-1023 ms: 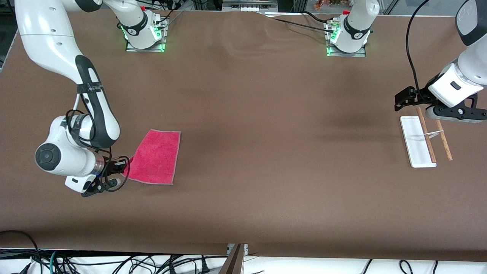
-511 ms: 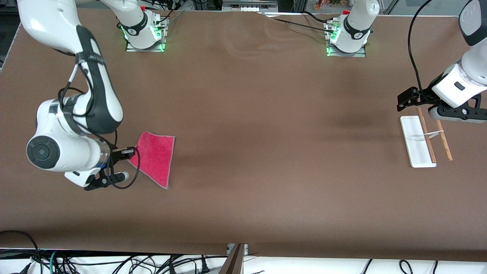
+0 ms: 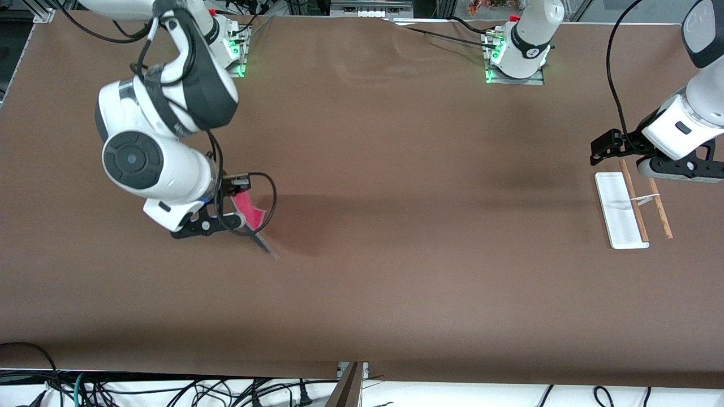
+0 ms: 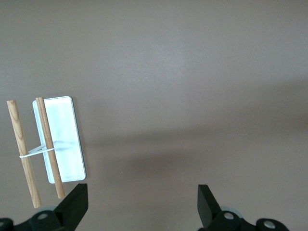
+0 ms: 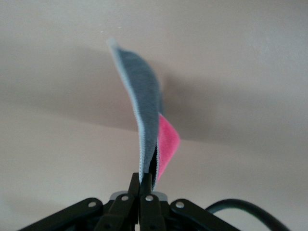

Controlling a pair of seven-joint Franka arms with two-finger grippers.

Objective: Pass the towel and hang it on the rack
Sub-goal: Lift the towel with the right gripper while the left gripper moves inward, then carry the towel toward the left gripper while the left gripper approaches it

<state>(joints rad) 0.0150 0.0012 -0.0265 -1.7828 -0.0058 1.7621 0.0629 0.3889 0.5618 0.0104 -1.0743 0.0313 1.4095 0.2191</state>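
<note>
We have the towel point(image 3: 251, 217) pinched by one edge in the right pincer point(image 3: 236, 217), hanging above the bench point(image 3: 396, 271) at the right arm's end, well apart from the left pincer point(image 3: 676, 169), which waits with fingers spread over the rack point(image 3: 622, 212).

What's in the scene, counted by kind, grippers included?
Towels: 1, the towel, pinched in the right gripper above the table.
Racks: 1, the rack, at the left arm's end.
Grippers: 2; the left gripper waits open by the rack.
Total: 4.
</note>
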